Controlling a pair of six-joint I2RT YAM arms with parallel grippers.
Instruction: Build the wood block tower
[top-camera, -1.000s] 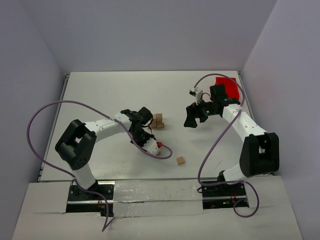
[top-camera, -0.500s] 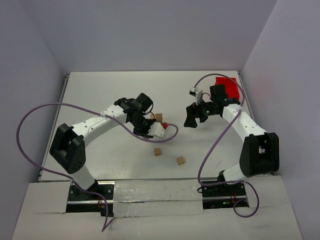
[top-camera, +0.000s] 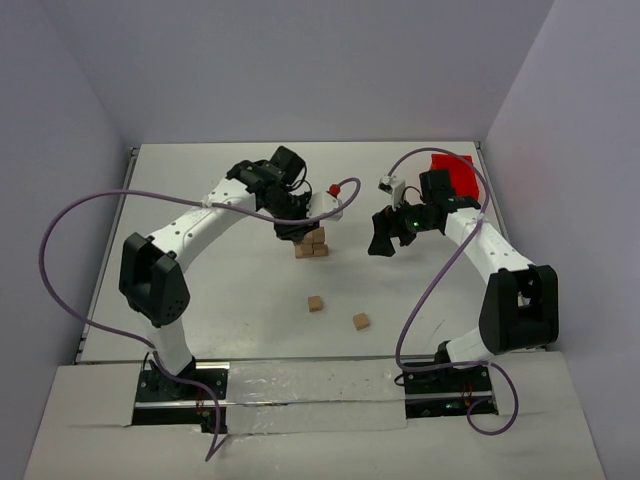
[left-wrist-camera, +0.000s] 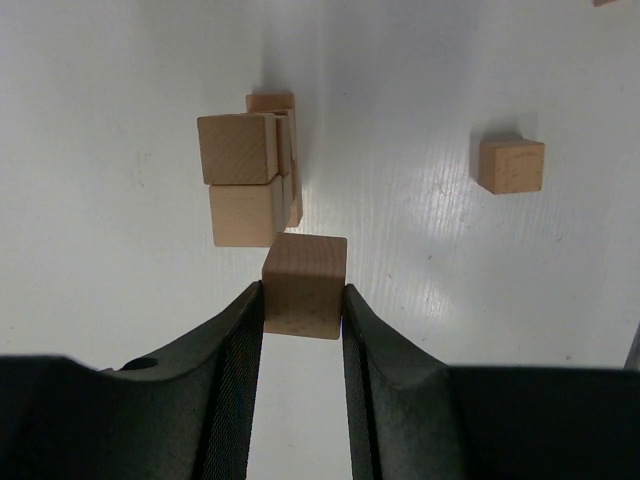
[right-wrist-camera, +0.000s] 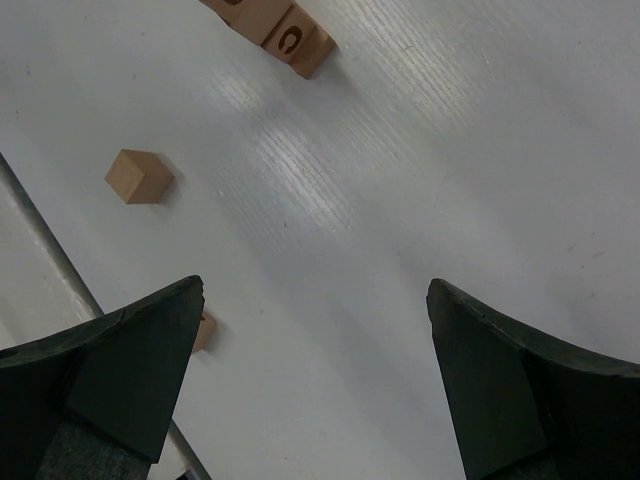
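Left gripper (left-wrist-camera: 303, 290) pinches one wood block (left-wrist-camera: 305, 283) squarely between its dark fingers in the left wrist view, held above the table (left-wrist-camera: 120, 330). The tower (left-wrist-camera: 250, 175) lies just beyond it, cubes stacked at least two high with more half hidden behind. A loose block (left-wrist-camera: 511, 165) lies well apart to the right.

In the top external view that claw hangs over the tower near the table's middle. Two spare cubes (top-camera: 315, 303) lie nearer the bases. The right gripper (top-camera: 383, 240) waits apart, near the red bin (top-camera: 455, 170).

The right wrist view shows its jaws spread wide and empty.

Placing this well probably means centring the cube over the top one, faces square. It should come down until it seats, and the fingers should part slowly, without a sideways drag that could topple the stack.
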